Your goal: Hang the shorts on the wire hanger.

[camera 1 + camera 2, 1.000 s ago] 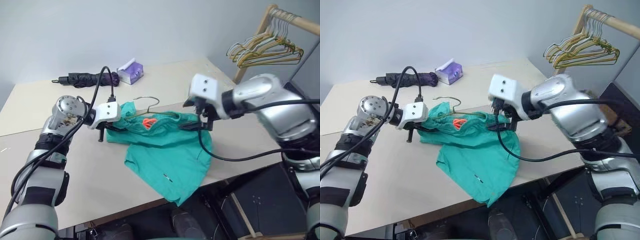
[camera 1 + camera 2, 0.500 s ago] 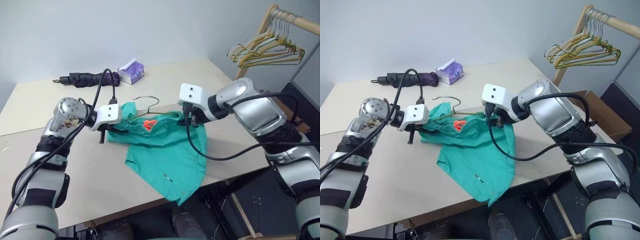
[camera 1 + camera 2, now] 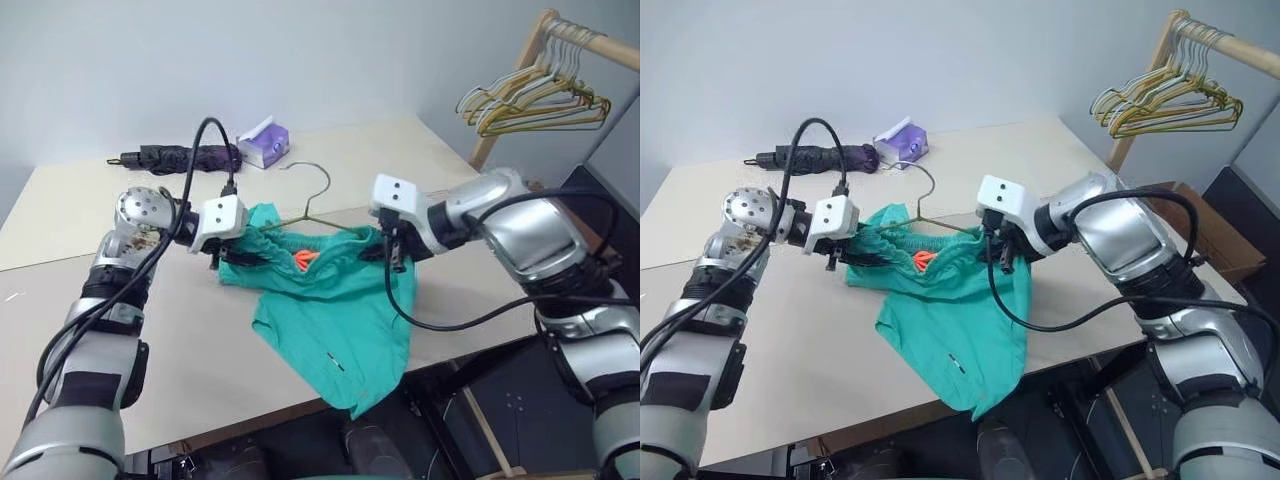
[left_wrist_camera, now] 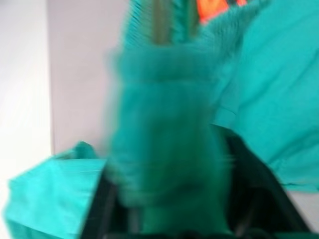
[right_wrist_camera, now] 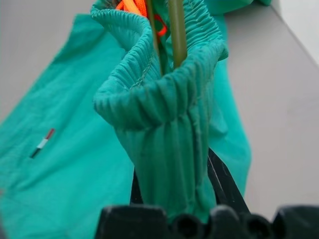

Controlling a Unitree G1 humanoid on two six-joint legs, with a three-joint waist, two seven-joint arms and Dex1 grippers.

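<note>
1. The desk (image 3: 130, 330) is big and pale. It carries all the things.
2. The shorts (image 3: 335, 320) are teal-green. They lie in the middle of the desk, and one leg hangs over the front edge. The waistband is lifted up and stretched between the two tools.
3. A rack (image 3: 520, 70) stands past the desk's right end, with a bunch of pale hangers (image 3: 530, 105) on it.
4. A dark folded umbrella (image 3: 180, 156) lies at the back of the desk. A small purple box (image 3: 264, 144) sits just beside it.
5. The wire hanger (image 3: 312, 195) is thin and olive-gold. Its lower part is inside the waistband, and its hook sticks up above the shorts, between the two tools.
6. The right tool (image 3: 394, 250) is clenched on the right end of the waistband. The cloth is bunched between its black fingers (image 5: 227, 186).
7. The left tool (image 3: 228, 262) is at the left end of the waistband, with cloth bunched between its fingers. I cannot tell if it is pinching or letting go.
8. An orange drawstring (image 3: 303, 260) shows inside the waistband.
9. A tiny dark mark (image 3: 336, 364) sits low on the shorts.
</note>
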